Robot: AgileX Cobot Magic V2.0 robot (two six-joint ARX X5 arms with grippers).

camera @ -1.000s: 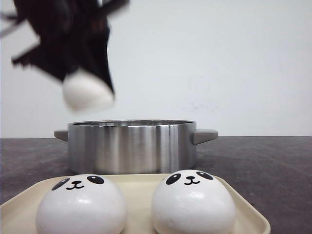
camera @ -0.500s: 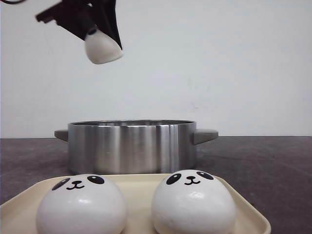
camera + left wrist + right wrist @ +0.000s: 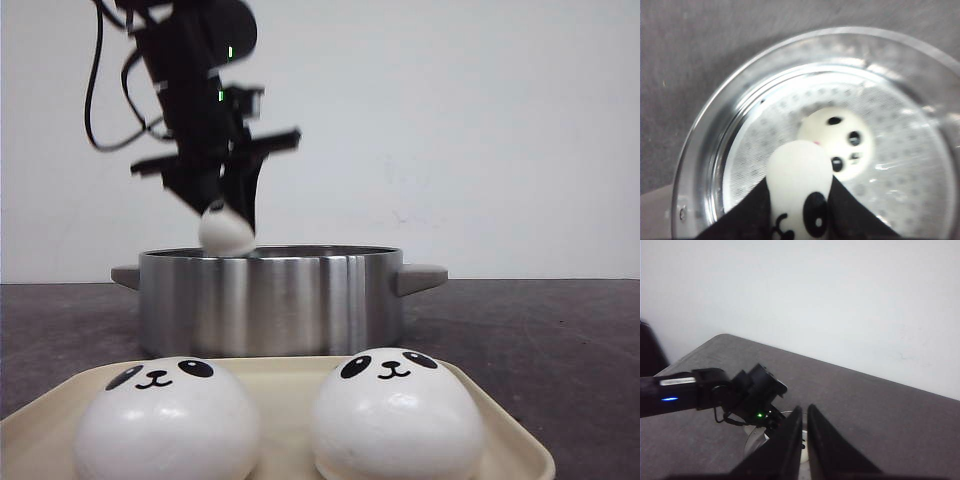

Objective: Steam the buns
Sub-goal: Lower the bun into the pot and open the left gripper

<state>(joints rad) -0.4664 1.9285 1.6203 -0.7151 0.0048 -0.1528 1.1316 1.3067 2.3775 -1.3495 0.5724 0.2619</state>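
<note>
My left gripper point(image 3: 227, 215) is shut on a white panda bun point(image 3: 227, 231) and holds it just above the rim of the steel pot point(image 3: 270, 298). In the left wrist view the held bun point(image 3: 799, 190) is squeezed between my fingers point(image 3: 747, 217) over the perforated steamer plate point(image 3: 757, 145), and a second panda bun point(image 3: 837, 142) lies inside the pot. Two more panda buns point(image 3: 167, 418) point(image 3: 397, 412) sit on the cream tray point(image 3: 285, 378) in front. My right gripper point(image 3: 804, 412) is shut and empty, high above the table.
The pot has handles on both sides point(image 3: 420, 278). The dark grey table point(image 3: 540, 340) runs to a white wall behind. In the right wrist view my left arm point(image 3: 715, 390) reaches over the pot.
My left gripper, with the bun in it, rose, moved back over the pot and came down to its rim. The two buns on the tray have not moved.
</note>
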